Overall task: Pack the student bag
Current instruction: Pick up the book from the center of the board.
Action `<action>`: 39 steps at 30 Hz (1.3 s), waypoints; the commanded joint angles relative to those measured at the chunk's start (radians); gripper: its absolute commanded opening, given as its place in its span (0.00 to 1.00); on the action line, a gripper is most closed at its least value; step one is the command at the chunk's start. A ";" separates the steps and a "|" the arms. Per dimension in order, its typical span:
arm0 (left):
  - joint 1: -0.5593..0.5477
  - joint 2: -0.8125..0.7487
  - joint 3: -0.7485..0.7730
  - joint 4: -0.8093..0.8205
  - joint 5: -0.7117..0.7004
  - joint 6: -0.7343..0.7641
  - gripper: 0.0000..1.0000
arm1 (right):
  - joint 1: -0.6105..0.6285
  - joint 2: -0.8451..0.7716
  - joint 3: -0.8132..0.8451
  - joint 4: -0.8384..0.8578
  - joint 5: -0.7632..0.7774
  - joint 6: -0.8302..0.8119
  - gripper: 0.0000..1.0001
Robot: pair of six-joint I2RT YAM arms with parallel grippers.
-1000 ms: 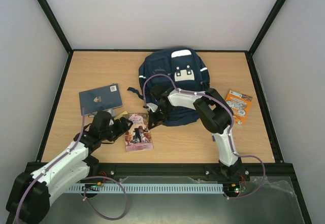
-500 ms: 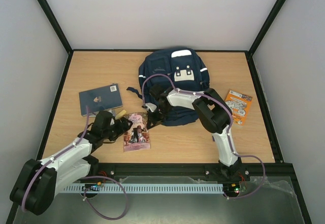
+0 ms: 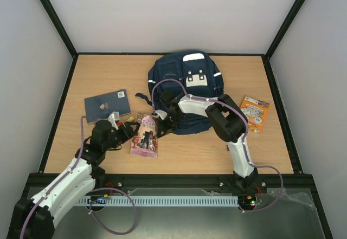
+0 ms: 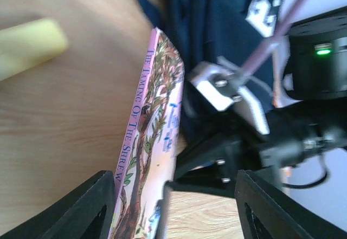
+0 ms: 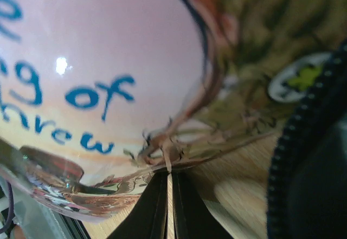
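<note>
Left claw [image 4: 172, 185] stands spread, its two dark fingers wide apart, with a pink book [image 4: 154, 141] up on edge between them. The spine (it reads "The Taming of the Shrew") faces one finger and lies right against it or just beside it; the other finger is clear of the cover, with a gap between. So the jaws bracket the book without pinching it. From above, the book leans tilted on the bench [image 3: 271, 141] rather than lying flat, its top end toward the bag.

A small yellow object [image 4: 30, 46] lies on the wood just beside the left claw, on the side away from the bag; it is too blurred to name.

Right claw [image 3: 161, 121] is just beside the book's right-hand side, at the near left corner of the student bag [image 3: 184, 82]. Its fingers are pressed together, tip to tip. Its own camera shows the book's glossy cover filling the view just above them, and whether anything thin is caught between the tips cannot be told.

The student bag lies at the far middle of the bench, front up, white stripes and pale buckle patch showing, with the right arm stretched across its near part.

Further out, a dark-blue notebook [image 3: 107, 105] lies flat left of the bag, near the left arm, and an orange booklet [image 3: 254, 113] lies to the bag's right.
</note>
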 commanded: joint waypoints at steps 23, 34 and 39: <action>-0.033 0.070 0.044 -0.125 0.146 0.006 0.52 | 0.046 0.205 -0.088 0.025 0.286 -0.012 0.07; -0.033 0.029 0.099 -0.251 0.108 0.019 0.17 | 0.019 0.014 -0.104 0.014 0.283 -0.007 0.08; -0.033 0.043 0.186 -0.353 0.081 0.053 0.12 | -0.051 -0.223 -0.130 -0.005 0.225 -0.025 0.14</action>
